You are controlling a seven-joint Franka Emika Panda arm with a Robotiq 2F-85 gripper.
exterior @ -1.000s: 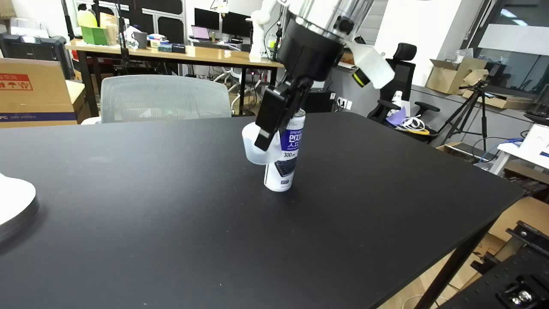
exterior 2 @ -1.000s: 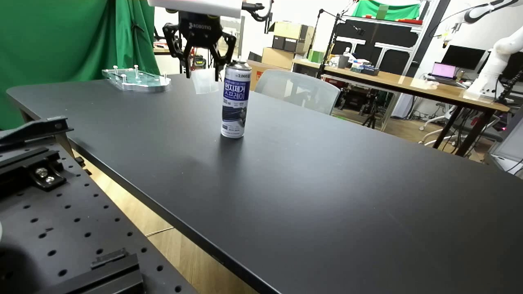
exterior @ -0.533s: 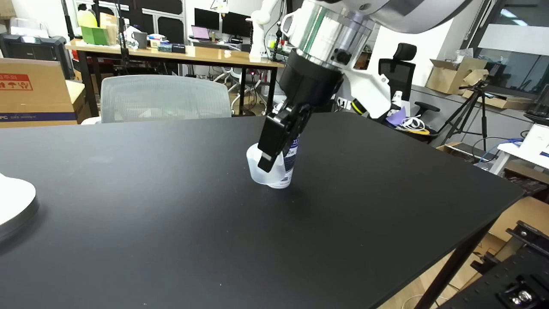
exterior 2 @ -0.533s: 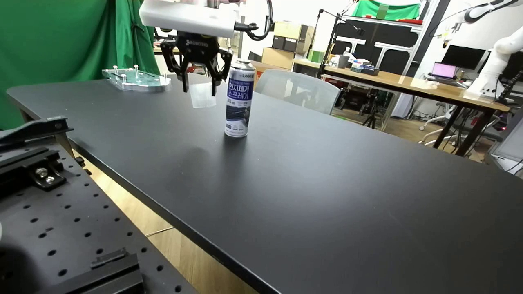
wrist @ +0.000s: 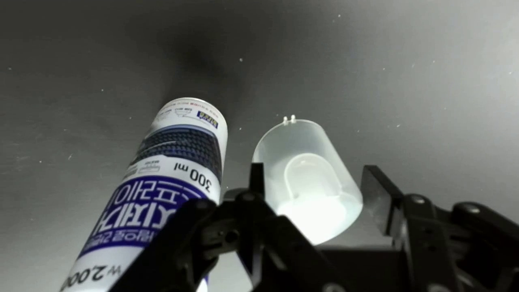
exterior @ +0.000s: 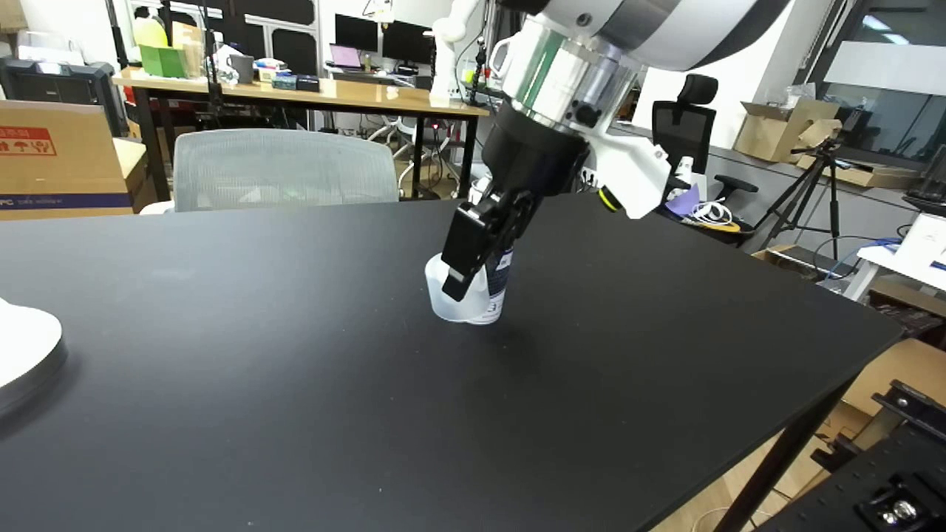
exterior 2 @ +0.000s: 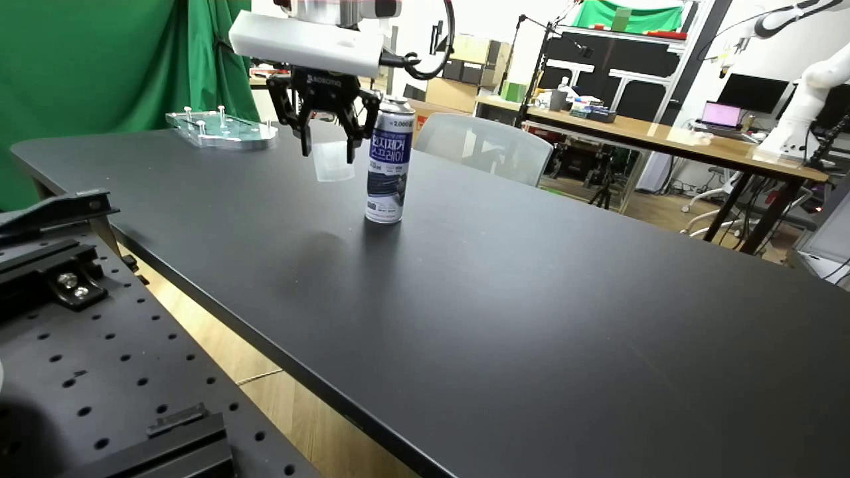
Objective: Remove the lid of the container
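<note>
The container (exterior 2: 385, 179), a white canister with a blue label, stands upright on the black table with its metal top bare. It shows partly in an exterior view (exterior: 499, 284) behind the gripper and lid, and at the left of the wrist view (wrist: 174, 174). The lid (exterior 2: 331, 169), a translucent white cap, is off the container and beside it. It also shows in the other exterior picture (exterior: 437, 295) and the wrist view (wrist: 308, 182). My gripper (exterior 2: 329, 154) is shut on the lid, one finger on each side. The lid appears slightly above the table.
A white rounded object (exterior: 29, 347) sits at the table's left edge. A clear plate with white pegs (exterior 2: 226, 131) lies at a far corner. A grey chair (exterior: 284, 170) stands behind the table (exterior 2: 531, 318). A perforated black board (exterior 2: 133, 372) adjoins the near edge.
My gripper has moved down toward the table with the lid between its fingers, mostly in the first half second. The container shifted slightly on the table and still stands upright.
</note>
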